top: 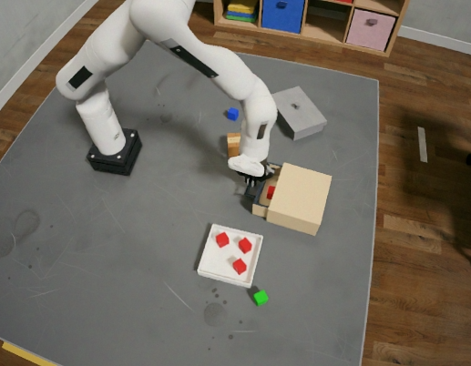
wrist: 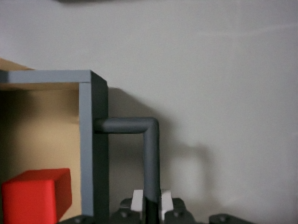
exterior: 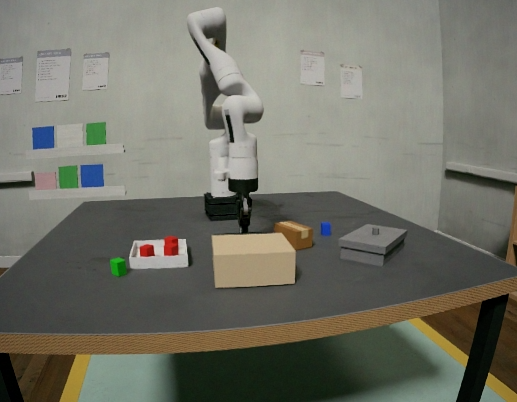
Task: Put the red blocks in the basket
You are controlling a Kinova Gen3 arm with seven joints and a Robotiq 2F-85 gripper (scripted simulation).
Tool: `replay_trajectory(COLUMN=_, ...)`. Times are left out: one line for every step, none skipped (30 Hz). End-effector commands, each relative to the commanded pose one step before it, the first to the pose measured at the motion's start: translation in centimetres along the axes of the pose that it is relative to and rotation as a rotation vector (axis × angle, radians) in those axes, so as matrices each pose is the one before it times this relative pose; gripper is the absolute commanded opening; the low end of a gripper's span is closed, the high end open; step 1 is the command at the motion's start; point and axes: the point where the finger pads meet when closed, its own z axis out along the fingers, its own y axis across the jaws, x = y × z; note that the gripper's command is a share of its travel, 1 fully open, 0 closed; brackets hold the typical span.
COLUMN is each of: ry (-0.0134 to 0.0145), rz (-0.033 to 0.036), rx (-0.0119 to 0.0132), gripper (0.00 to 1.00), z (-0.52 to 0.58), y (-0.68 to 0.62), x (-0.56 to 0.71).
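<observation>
My gripper (top: 250, 182) (exterior: 244, 227) (wrist: 152, 206) is shut on the dark drawer handle (wrist: 151, 160). The drawer (top: 260, 210) (wrist: 86, 150) of the light wooden cabinet (top: 301, 196) (exterior: 253, 260) stands partly open. A red block (top: 271, 192) (wrist: 30, 200) lies inside it; the cabinet top hides the drawer's rear. The white basket (top: 219, 259) (exterior: 160, 262) holds three red blocks (top: 222, 239) (top: 245, 245) (top: 240, 266), none over its edge. The grey metal box (top: 308, 132) (exterior: 362, 256) has its knobbed lid (top: 305, 111) (exterior: 365, 236) on top; whether it is fully down I cannot tell.
A green block (top: 261, 298) (exterior: 118, 267) lies outside the basket, near its corner. A brown cardboard box (top: 233, 141) (exterior: 294, 235) stands beside the arm's wrist, between the cabinet and a blue block (top: 232, 114) (exterior: 325, 229). The metal box is beyond the cabinet.
</observation>
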Motion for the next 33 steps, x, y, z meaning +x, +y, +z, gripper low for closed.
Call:
replay_trajectory(ry=0.00030, rz=0.00003, rx=0.00285, gripper=0.10, z=-0.050, y=0.933, x=-0.007)
replay_trajectory(ry=-0.00001, rz=0.00001, rx=-0.00001, gripper=0.10, z=0.005, y=0.238, x=0.000)
replay_trajectory(ry=0.00001, rz=-0.00001, rx=0.00001, gripper=0.10, z=0.006, y=0.233, x=0.000)
replay_trajectory(ry=0.00000, rz=0.00000, rx=0.00000, gripper=0.10, z=0.000, y=0.000, x=0.000)
replay_trajectory(ry=0.00000, rz=0.00000, rx=0.00000, gripper=0.10, z=0.000, y=0.000, x=0.000)
replay_trajectory(ry=-0.00001, rz=0.00001, rx=-0.00001, gripper=0.10, z=0.005, y=0.227, x=0.000)
replay_trajectory(ry=0.00001, rz=-0.00001, rx=0.00001, gripper=0.10, z=0.005, y=0.220, x=0.000)
replay_trajectory(ry=0.00000, rz=0.00000, rx=0.00000, gripper=0.10, z=0.005, y=0.213, x=0.000)
replay_trajectory(ry=0.00000, rz=0.00000, rx=0.00000, gripper=0.10, z=0.005, y=0.205, x=0.000)
replay_trajectory(ry=0.00000, rz=0.00000, rx=0.00000, gripper=0.10, z=0.005, y=0.196, x=0.000)
replay_trajectory(ry=-0.00001, rz=0.00001, rx=-0.00001, gripper=0.10, z=0.004, y=0.186, x=0.000)
replay_trajectory(ry=0.00001, rz=-0.00001, rx=0.00001, gripper=0.10, z=0.004, y=0.176, x=0.000)
replay_trajectory(ry=0.00000, rz=0.00000, rx=0.00000, gripper=0.10, z=0.004, y=0.165, x=0.000)
replay_trajectory(ry=-0.00001, rz=0.00001, rx=-0.00001, gripper=0.10, z=0.003, y=0.155, x=0.000)
replay_trajectory(ry=0.00001, rz=-0.00001, rx=0.00001, gripper=0.10, z=0.004, y=0.143, x=0.000)
replay_trajectory(ry=0.00000, rz=0.00000, rx=0.00000, gripper=0.10, z=0.003, y=0.131, x=0.000)
replay_trajectory(ry=-0.00001, rz=0.00000, rx=0.00000, gripper=0.10, z=0.003, y=0.120, x=0.000)
replay_trajectory(ry=-0.00001, rz=0.00001, rx=-0.00001, gripper=0.10, z=0.002, y=0.108, x=0.000)
replay_trajectory(ry=0.00001, rz=-0.00001, rx=0.00001, gripper=0.10, z=0.002, y=0.096, x=0.000)
replay_trajectory(ry=0.00001, rz=0.00000, rx=0.00000, gripper=0.10, z=0.002, y=0.084, x=0.000)
replay_trajectory(ry=0.00000, rz=0.00000, rx=0.00000, gripper=0.10, z=0.000, y=0.000, x=0.000)
replay_trajectory(ry=0.00000, rz=0.00000, rx=0.00000, gripper=0.10, z=0.000, y=0.000, x=0.000)
replay_trajectory(ry=0.00000, rz=0.00000, rx=0.00000, gripper=0.10, z=0.002, y=0.073, x=0.000)
replay_trajectory(ry=0.00000, rz=0.00000, rx=0.00000, gripper=0.10, z=0.001, y=0.062, x=0.000)
replay_trajectory(ry=0.00000, rz=0.00000, rx=0.00000, gripper=0.10, z=0.001, y=0.051, x=0.000)
replay_trajectory(ry=0.00000, rz=0.00000, rx=0.00000, gripper=0.10, z=0.001, y=0.041, x=0.000)
replay_trajectory(ry=0.00000, rz=0.00000, rx=0.00000, gripper=0.10, z=0.001, y=0.032, x=0.000)
replay_trajectory(ry=0.00000, rz=0.00000, rx=0.00000, gripper=0.10, z=0.000, y=0.024, x=0.000)
replay_trajectory(ry=0.00000, rz=0.00000, rx=0.00000, gripper=0.10, z=0.000, y=0.017, x=0.000)
replay_trajectory(ry=0.00000, rz=0.00000, rx=0.00000, gripper=0.10, z=0.000, y=0.010, x=0.000)
replay_trajectory(ry=0.00000, rz=0.00000, rx=0.00000, gripper=0.10, z=0.000, y=0.005, x=0.000)
replay_trajectory(ry=0.00000, rz=0.00000, rx=0.00000, gripper=0.10, z=0.000, y=0.002, x=0.000)
replay_trajectory(ry=0.00000, rz=0.00000, rx=0.00000, gripper=0.10, z=0.000, y=0.000, x=0.000)
